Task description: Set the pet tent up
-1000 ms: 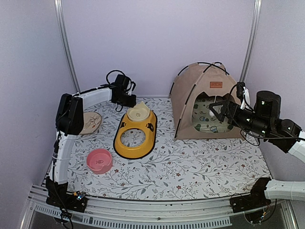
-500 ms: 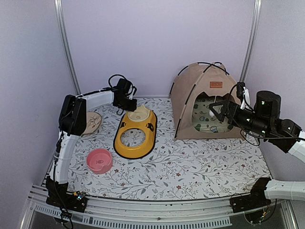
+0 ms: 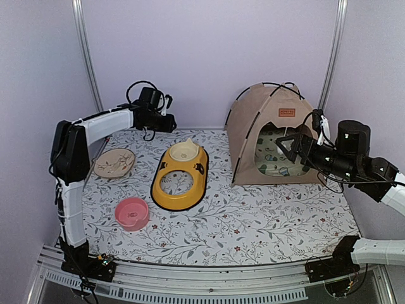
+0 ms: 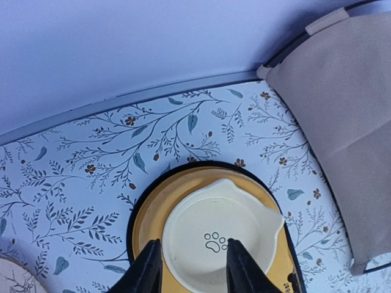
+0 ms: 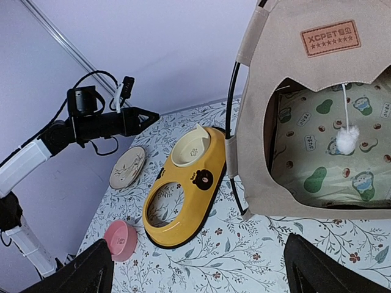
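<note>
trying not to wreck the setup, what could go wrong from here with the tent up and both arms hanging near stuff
The open right gripper points at the doorway of the pet tent. Pushing in could snag the hanging pom-pom or shove the light tent askew. The left gripper hangs above the cream bowl in the yellow feeder, so a careless drop might knock the bowl out of its slot.

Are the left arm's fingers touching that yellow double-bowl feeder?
Apart. In the right wrist view the left arm's fingers hang in the air, with wall and flowered cloth showing between them and the yellow feeder.
</note>
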Controlling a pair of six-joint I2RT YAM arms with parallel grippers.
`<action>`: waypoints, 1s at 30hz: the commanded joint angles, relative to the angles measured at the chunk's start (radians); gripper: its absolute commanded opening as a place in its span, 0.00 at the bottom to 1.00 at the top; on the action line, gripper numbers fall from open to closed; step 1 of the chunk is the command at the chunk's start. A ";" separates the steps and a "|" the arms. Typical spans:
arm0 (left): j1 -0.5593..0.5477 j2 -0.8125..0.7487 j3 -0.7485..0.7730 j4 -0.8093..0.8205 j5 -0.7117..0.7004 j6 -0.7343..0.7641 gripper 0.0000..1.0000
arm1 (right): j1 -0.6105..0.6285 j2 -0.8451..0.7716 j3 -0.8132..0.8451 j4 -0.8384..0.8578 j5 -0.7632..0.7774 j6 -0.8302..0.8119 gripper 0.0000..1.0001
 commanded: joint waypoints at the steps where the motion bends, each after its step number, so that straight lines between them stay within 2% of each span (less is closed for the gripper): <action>1: -0.002 -0.136 -0.157 0.086 0.019 -0.059 0.40 | 0.000 -0.011 -0.016 0.030 0.001 -0.008 0.99; 7: 0.012 -0.348 -0.413 0.157 0.050 -0.159 0.42 | 0.000 -0.007 -0.024 0.044 0.001 -0.017 0.99; 17: 0.008 -0.649 -0.798 0.179 0.054 -0.309 0.49 | 0.000 0.019 -0.065 0.125 0.026 -0.018 0.99; 27: 0.008 -0.952 -1.109 0.069 -0.026 -0.380 0.69 | 0.000 0.090 -0.055 0.176 0.016 -0.037 0.99; 30: 0.008 -1.008 -1.158 0.025 -0.034 -0.398 0.78 | 0.000 0.106 -0.055 0.188 0.009 -0.033 0.99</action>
